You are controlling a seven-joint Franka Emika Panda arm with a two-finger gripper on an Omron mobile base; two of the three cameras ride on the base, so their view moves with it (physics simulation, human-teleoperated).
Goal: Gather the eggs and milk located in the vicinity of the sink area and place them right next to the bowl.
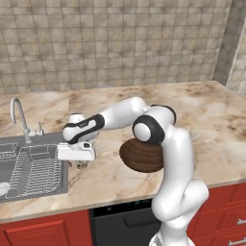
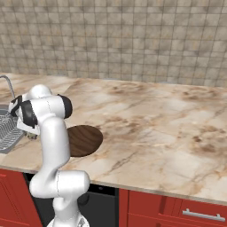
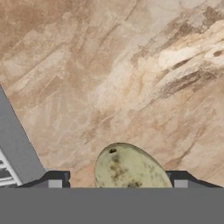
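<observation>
Nearby, wooden bowl [image 1: 139, 156], egg [image 3: 129, 168] between fingers [image 3: 54, 180], sink [image 1: 43, 185].

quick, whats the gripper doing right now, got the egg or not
Gripper: jaws open on either side of the egg, not clamped on it.

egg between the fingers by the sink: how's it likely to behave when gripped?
The egg looks smooth and rounded, so it probably slips or rolls on the marble counter if squeezed off-centre. It's tiny beside the bowl, so likely light. The gripper straddles it, fingers apart; eggs being fragile, a gentle close seems wise.
</observation>
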